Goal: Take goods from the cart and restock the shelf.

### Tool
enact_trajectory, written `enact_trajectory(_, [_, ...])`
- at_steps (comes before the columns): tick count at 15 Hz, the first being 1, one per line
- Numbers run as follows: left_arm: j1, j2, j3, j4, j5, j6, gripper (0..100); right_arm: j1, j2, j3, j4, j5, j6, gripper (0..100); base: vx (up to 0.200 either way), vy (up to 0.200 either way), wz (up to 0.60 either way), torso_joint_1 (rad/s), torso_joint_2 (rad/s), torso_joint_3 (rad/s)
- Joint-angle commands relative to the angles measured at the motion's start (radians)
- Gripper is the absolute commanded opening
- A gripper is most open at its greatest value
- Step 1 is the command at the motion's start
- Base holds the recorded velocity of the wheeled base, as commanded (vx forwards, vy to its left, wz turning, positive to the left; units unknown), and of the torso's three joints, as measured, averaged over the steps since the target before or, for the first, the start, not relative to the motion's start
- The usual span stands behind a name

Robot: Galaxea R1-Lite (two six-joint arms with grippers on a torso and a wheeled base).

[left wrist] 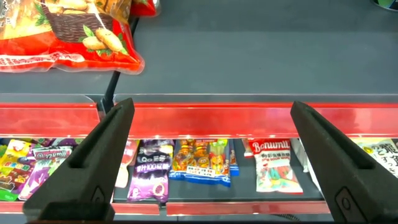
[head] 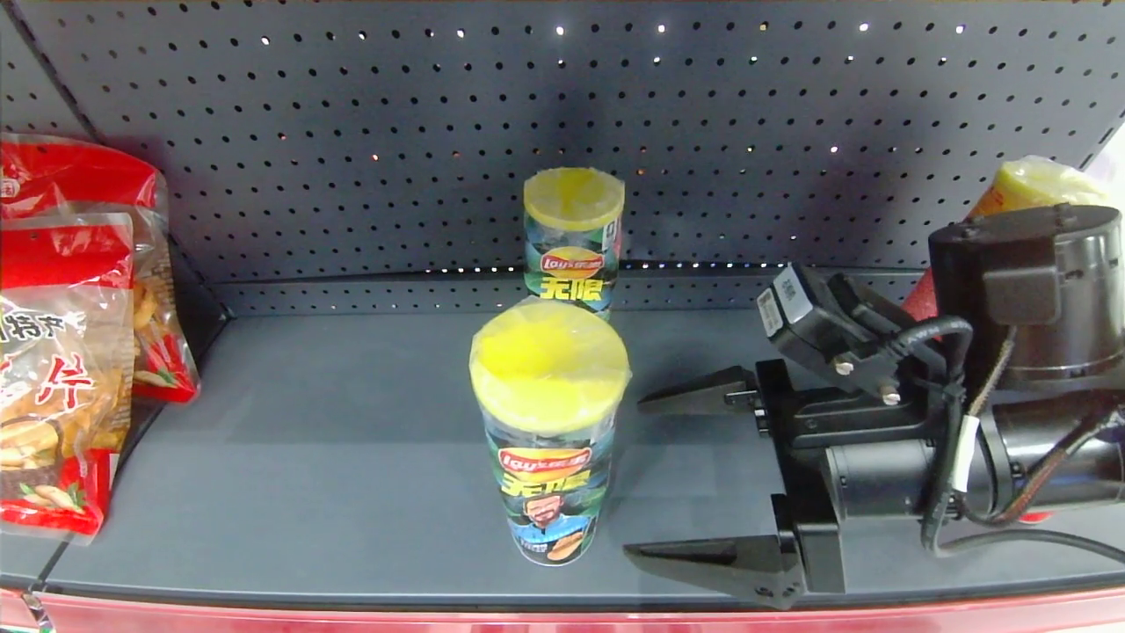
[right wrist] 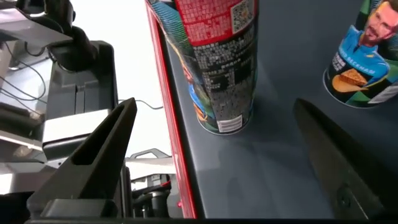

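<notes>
Two chip cans with yellow lids stand on the grey shelf [head: 352, 457]. The front can [head: 549, 422] is near the shelf's front edge and the back can [head: 573, 237] is by the pegboard wall. My right gripper [head: 640, 479] is open and empty, lying level just right of the front can with its fingertips a short gap from it. Its wrist view has the front can [right wrist: 217, 62] between the spread fingers, farther off, and the back can [right wrist: 367, 56] to one side. My left gripper [left wrist: 211, 104] is open and empty, in front of the red shelf lip [left wrist: 205, 118].
Red snack bags [head: 70, 334] stand at the shelf's left end, the same snack bags [left wrist: 68, 31] showing above the lip. A yellow-topped package [head: 1046, 185] sits behind my right arm. The lower shelf holds several small packets [left wrist: 199, 162]. Bare shelf lies between the bags and the cans.
</notes>
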Motion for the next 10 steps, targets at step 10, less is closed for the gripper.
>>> enact_trajectory(10, [0.0, 0.002, 0.001, 0.0, -0.001, 0.0, 100, -0.023, 0.016, -0.01, 0.0, -0.02, 0.001, 100, 0.0, 0.0, 0.0, 0.0, 0.0, 0.0])
